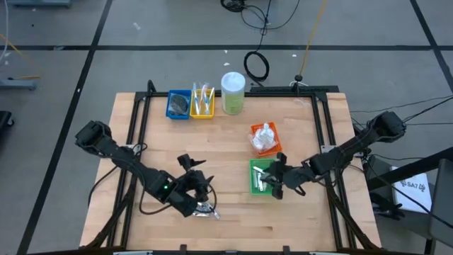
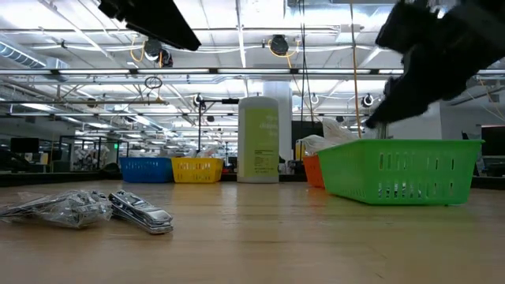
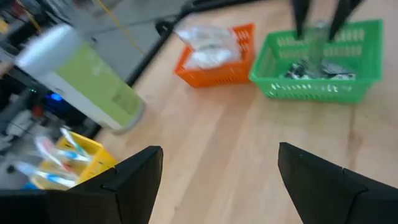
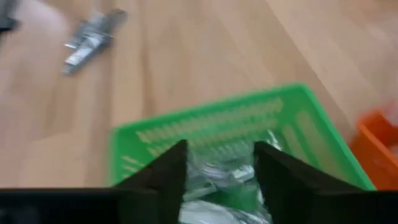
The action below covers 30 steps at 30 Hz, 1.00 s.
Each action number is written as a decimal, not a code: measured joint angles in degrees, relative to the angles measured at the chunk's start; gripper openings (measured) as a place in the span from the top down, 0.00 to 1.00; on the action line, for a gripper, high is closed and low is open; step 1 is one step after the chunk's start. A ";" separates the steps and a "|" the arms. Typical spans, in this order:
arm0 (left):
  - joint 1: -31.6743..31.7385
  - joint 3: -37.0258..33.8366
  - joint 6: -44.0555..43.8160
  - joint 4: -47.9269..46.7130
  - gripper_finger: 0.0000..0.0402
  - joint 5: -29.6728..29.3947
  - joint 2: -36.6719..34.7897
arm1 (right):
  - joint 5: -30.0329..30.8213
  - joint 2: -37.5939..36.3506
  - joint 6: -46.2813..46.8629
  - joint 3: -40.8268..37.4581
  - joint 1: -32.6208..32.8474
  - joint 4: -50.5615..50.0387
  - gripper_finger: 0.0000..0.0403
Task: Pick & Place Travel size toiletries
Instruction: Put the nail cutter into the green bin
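Note:
Two clear-wrapped silvery sachets (image 1: 206,210) (image 2: 142,213) lie flat on the wood near the table's near edge; they also show in the right wrist view (image 4: 93,37). My left gripper (image 1: 198,177) (image 3: 217,162) hovers just beyond them, wide open and empty. My right gripper (image 1: 274,180) (image 4: 217,155) hangs over the green tray (image 1: 252,177) (image 2: 394,170), its fingers half closed with a silvery sachet (image 4: 217,171) between them. More silvery sachets (image 3: 323,71) lie in that tray. My right gripper has a clear-wrapped silvery sachet (image 3: 318,40) between its two fingers, coming from above and pointing down into the green tray. The sachet hangs upright below the fingertips, over the tray's contents. I cannot tell which part it holds, or whether both fingers touch it.
An orange tray (image 1: 278,145) (image 3: 214,74) of white crinkly packets sits just beyond the green one. The tall jar with a white lid (image 1: 233,92) (image 3: 87,81), a yellow tray (image 1: 202,112) and a blue tray (image 1: 173,112) line the far edge. Bare wood lies between.

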 joint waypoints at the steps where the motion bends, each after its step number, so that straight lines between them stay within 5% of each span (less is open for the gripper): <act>1: 0.41 0.00 0.28 0.03 0.23 1.43 0.00 | -0.07 0.01 1.16 -0.73 -0.65 -0.18 0.55; 7: 2.52 -0.02 0.69 0.01 0.23 8.48 0.00 | -0.43 -0.26 2.82 -1.77 -2.26 0.81 0.28; 12: 3.57 -0.02 -0.21 0.01 0.23 15.20 0.01 | -0.44 -2.23 -0.47 -1.78 -2.26 7.34 0.17; 20: 3.92 -2.44 -5.31 1.85 0.23 26.92 0.14 | -5.80 -4.77 -11.90 -1.78 -2.13 23.75 0.15; 30: -0.35 -11.28 -5.87 9.19 0.23 40.17 6.82 | -6.47 -4.73 -14.35 -1.78 -2.13 23.88 0.16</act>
